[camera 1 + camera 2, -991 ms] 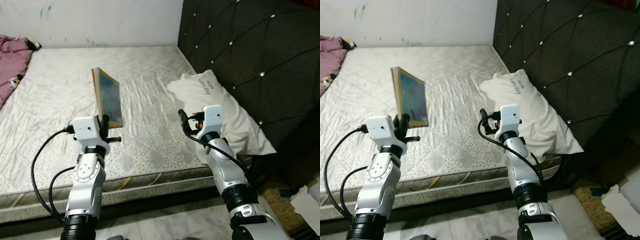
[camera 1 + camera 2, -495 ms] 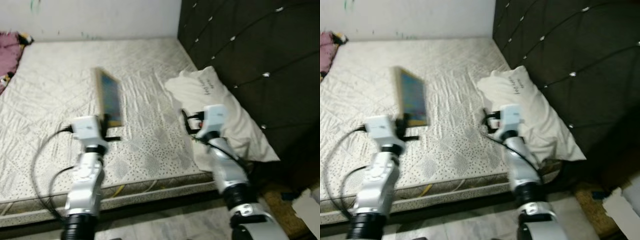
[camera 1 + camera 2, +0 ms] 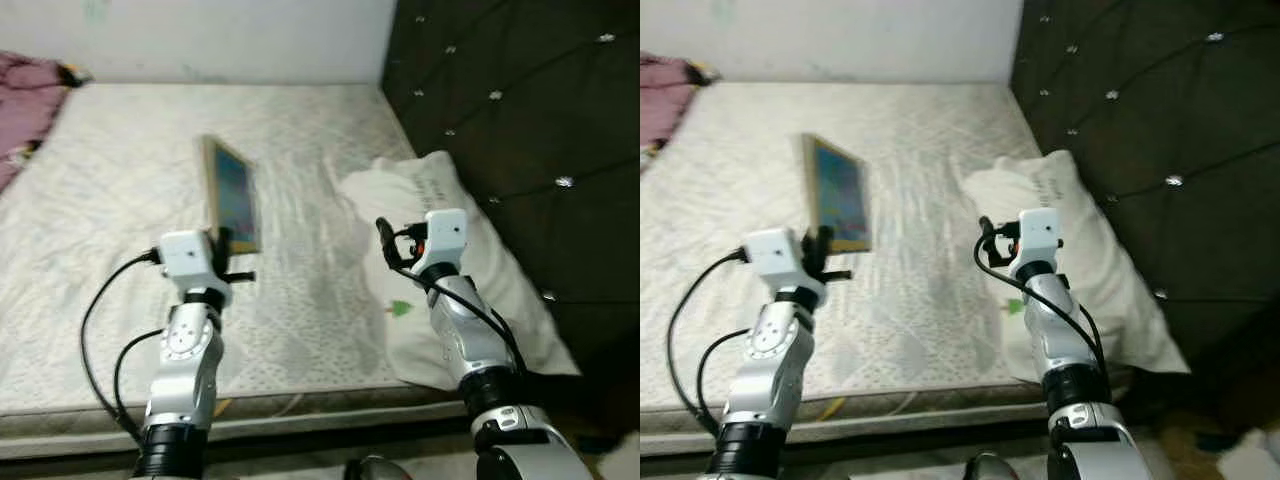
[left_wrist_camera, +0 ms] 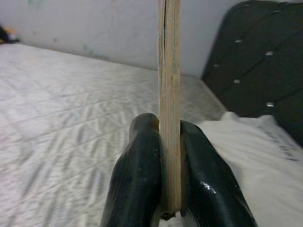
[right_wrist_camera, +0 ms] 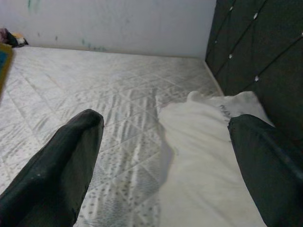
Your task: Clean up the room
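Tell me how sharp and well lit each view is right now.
Left and right eye views: mildly soft, motion-smeared, evenly lit; the book cover's print is unreadable. Left wrist view: the book's edge and the left end effector fingers are sharp, with a glint on one finger; the mattress behind is soft. Right wrist view: the right end effector fingers are dark and blurred; the pillow is bright, nearly washed out.

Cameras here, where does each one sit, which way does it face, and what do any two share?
Left and right eye views: on the head, looking down at the mattress; both silver arms show.
Left wrist view: along the left gripper, shut on the upright book.
Right wrist view: along the open right gripper, above mattress and pillow.
Shared: both wrist views show pillow and dark headboard.
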Robot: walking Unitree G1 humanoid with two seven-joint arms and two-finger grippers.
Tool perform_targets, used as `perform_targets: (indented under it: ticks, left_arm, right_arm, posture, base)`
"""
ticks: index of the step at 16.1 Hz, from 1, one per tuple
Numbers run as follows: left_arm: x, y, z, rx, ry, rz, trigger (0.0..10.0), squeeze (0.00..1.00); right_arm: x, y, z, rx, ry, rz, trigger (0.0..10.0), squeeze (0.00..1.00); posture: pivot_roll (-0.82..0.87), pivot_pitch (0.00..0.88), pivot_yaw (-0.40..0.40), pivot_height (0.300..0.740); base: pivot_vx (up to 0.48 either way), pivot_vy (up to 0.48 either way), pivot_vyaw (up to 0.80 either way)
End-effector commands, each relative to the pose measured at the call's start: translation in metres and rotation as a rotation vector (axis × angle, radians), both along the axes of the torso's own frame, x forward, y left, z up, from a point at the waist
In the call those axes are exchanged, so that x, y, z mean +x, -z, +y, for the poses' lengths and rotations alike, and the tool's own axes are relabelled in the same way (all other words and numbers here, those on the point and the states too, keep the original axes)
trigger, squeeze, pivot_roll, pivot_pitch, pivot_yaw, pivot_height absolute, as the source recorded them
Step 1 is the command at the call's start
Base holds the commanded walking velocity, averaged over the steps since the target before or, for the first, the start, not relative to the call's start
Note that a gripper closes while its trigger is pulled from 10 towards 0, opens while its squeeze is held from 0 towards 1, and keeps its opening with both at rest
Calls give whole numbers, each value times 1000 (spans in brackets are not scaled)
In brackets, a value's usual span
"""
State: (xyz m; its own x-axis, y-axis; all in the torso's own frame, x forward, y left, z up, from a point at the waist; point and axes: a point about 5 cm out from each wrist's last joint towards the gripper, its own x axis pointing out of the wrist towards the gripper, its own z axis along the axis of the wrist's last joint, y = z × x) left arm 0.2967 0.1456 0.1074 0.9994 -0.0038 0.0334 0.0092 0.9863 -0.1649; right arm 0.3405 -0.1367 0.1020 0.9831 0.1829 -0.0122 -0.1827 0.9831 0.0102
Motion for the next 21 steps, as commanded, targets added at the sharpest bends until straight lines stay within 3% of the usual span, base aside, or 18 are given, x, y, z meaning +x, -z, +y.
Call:
perform_targets:
  ticks: [1, 6, 10, 12, 13, 14, 18, 21]
  left_arm:
    - [0, -7, 12, 21, -38, -33, 10000, 0]
    - [1, -3, 19, 56, -87, -1, 10000, 0]
    - [1, -7, 26, 97, -95, -31, 10000, 0]
    - [1, -5, 31, 41, -175, 63, 10000, 0]
    - [2, -8, 29, 47, -145, 24, 10000, 0]
    - [0, -9, 29, 39, -110, -21, 10000, 0]
    - [-16, 1, 38, 26, -179, 48, 10000, 0]
    - [-19, 6, 32, 30, -151, 57, 10000, 0]
  right_arm:
    - [2, -5, 10, 8, -26, -18, 10000, 0]
    - [2, -5, 10, 3, -24, -9, 10000, 0]
    - [2, -5, 8, 15, -16, -10, 10000, 0]
    - [2, -5, 8, 8, -21, -12, 10000, 0]
    - [1, -4, 8, -3, -24, -11, 10000, 0]
    - [1, -1, 7, -5, -25, -2, 10000, 0]
    - [-8, 8, 9, 26, -28, 29, 10000, 0]
    - [-17, 10, 8, 36, -38, 28, 10000, 0]
  posture:
    - [-6, 0, -20, 740]
    - [-4, 0, -20, 740]
    - [-11, 0, -16, 740]
    - [0, 0, -21, 740]
    - [3, 0, -23, 740]
    - [10, 0, -27, 740]
    - [17, 0, 0, 740]
    - [9, 0, 0, 740]
  base:
    - [0, 0, 0]
    - [0, 0, 0]
    - [0, 0, -800]
    - [0, 0, -506]
    - [0, 0, 0]
    - [0, 0, 0]
    - [0, 0, 0]
    - [0, 0, 0]
